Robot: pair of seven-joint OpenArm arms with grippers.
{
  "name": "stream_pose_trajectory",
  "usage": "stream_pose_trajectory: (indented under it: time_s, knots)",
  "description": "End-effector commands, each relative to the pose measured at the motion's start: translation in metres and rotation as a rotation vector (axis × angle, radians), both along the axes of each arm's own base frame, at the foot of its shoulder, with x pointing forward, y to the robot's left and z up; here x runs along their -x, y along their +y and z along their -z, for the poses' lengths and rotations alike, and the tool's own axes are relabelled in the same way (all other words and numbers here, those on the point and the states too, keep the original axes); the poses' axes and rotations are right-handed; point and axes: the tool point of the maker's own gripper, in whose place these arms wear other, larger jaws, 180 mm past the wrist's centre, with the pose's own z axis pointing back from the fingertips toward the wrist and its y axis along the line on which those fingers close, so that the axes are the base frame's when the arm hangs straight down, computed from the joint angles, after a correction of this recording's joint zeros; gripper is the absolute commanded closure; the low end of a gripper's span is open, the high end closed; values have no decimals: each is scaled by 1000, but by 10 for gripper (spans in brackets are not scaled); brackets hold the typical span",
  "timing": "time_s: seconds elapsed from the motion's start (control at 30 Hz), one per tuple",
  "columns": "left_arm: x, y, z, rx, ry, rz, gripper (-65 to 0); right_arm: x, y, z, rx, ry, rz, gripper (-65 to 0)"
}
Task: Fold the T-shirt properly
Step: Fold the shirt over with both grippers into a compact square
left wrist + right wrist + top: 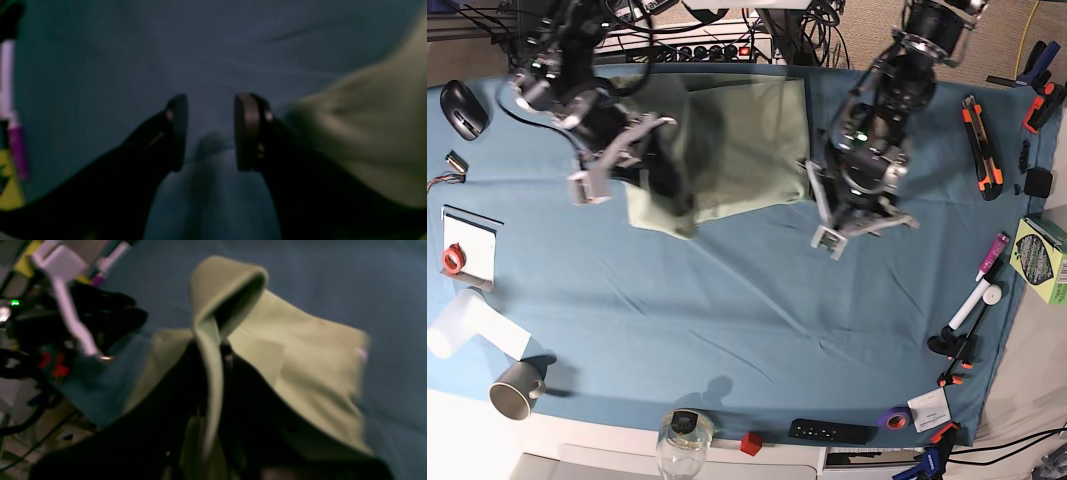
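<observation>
1. Right tool (213,350) pinching a soft fold of the sage-green T-shirt (747,150)
2. Left tool (210,131) spread, empty, over the wrinkled blue cloth (757,330) on the counter

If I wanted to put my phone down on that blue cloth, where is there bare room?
The widest bare stretch of blue cloth lies below the T-shirt, between the grey mug and the markers. The edges are crowded with tools and tape, and both arms hang over the shirt's end.
</observation>
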Motion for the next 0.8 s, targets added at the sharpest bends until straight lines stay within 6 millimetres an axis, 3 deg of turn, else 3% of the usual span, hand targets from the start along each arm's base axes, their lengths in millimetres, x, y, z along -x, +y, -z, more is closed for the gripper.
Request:
stream_pose_trajectory:
  time_s: [0.0,0.2,0.37,0.6,0.63,0.73,0.77]
  knots:
    - [-10,4,-15,27,-50,-6,-230,-5,8,-14,-20,-60,-13,0]
    - [-12,20,-17,102,-18,-5,-230,-6,37,-12,-16,-62,-69,0]
    - [-13,23,-20,146,-10,4,-230,-6,60,-10,-9,-62,-96,0]
    - [-13,22,-20,156,-9,3,-230,-5,61,0,70,-44,-108,0]
    - [-13,22,-20,156,-9,3,-230,-5,59,3,89,-40,-104,-17]
    - [-13,22,-20,156,-11,3,-230,-6,55,4,109,-51,-93,-256]
    - [-14,22,-20,156,-12,3,-230,-6,54,3,104,-60,-87,-306]
